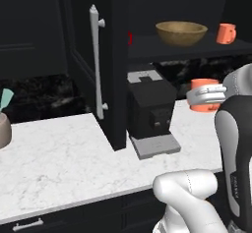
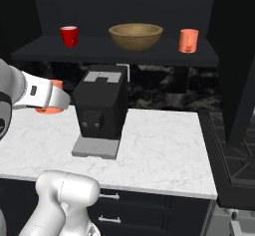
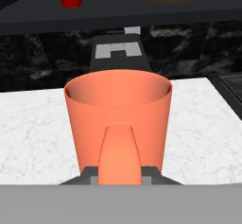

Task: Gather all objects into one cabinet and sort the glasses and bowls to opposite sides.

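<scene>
The white marble desk (image 2: pixel 159 135) carries a black coffee machine (image 2: pixel 99 113) and, at its far left, a beige pot (image 1: pixel 4 131). Above it, the dark cabinet shelf (image 2: pixel 114 55) holds a red cup (image 2: pixel 69 36), a wooden bowl (image 2: pixel 136 36) in the middle and an orange cup (image 2: pixel 189 40).

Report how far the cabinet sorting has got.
Done: the wide wooden bowl, the glossy red cup and an orange cup stand on the black cabinet's shelf.

In hand: the pincer is shut on the handle of a coral-orange mug, beside the black coffee machine.

Left: shelve that mug, then group the cups on one side, since the bowl stands between them.
</scene>
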Motion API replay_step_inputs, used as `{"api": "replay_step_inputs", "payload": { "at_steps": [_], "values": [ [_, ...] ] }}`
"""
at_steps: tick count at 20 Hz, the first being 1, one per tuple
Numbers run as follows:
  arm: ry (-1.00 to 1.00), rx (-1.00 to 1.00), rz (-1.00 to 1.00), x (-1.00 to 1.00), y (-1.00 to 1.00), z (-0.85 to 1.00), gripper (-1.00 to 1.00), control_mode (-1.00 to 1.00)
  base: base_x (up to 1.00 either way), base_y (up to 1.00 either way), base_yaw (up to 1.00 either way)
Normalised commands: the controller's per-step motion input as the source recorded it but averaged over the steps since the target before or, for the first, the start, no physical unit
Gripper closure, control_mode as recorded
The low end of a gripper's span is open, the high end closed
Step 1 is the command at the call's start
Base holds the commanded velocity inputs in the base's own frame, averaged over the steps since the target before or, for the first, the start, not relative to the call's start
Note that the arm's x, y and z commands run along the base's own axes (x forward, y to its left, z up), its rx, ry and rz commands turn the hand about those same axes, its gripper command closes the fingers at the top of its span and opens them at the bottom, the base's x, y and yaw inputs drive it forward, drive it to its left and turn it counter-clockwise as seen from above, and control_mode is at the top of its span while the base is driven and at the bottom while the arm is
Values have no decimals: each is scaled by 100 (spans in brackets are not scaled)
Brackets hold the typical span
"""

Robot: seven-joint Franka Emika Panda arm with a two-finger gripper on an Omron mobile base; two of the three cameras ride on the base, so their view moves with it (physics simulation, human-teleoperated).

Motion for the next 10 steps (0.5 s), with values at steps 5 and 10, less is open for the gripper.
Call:
{"api": "replay_step_inputs", "payload": {
  "at_steps": [5, 10],
  "values": [
    [0, 0, 0, 0, 0, 0, 100, 100, 24, -40, 0],
    [0, 0, 0, 0, 0, 0, 100, 100, 32, -4, 20]
  ]
}}
